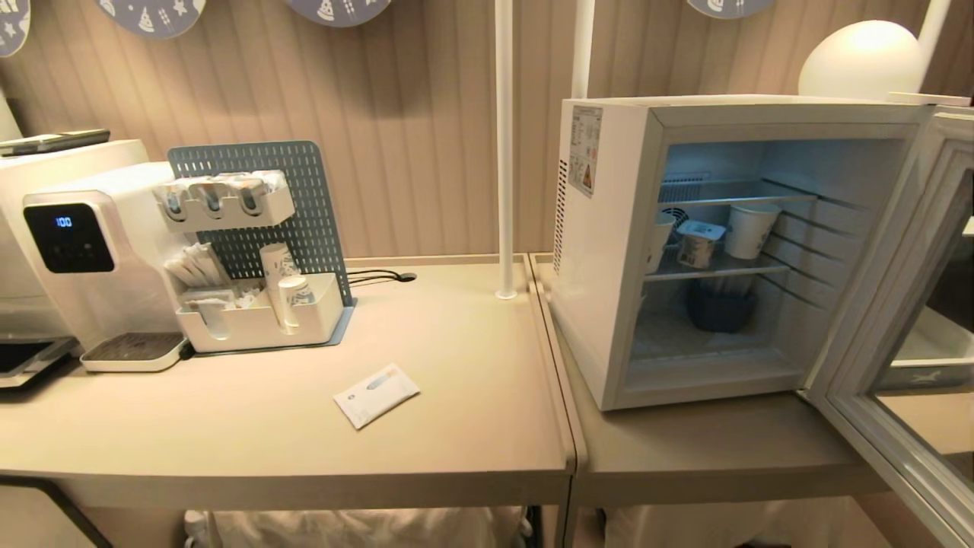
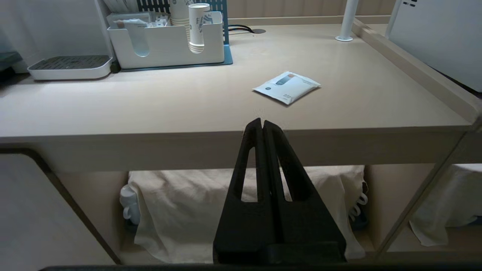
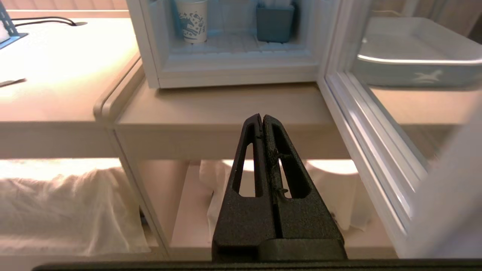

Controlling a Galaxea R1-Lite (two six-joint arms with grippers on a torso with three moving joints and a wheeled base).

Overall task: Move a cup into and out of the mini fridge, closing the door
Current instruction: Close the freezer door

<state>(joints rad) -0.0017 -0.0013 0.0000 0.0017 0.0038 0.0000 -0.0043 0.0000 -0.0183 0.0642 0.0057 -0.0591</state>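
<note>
Nothing started: both pincers, left [image 2: 262, 122] and right [image 3: 262, 117], clenched empty below the bench [image 1: 456, 426]. Cup [image 1: 698, 242] sits on the fridge [image 1: 609, 304] shelf, door [image 1: 905, 320] open; next, reach in

- warm, even indoor light is filling the head view, while a cool glow is showing inside the mini fridge [image 1: 609, 251].
- the tabletop [image 3: 45, 67] is glaring brightly in the right wrist view.
- the door [image 3: 448, 195] edge is blurring there.
</note>
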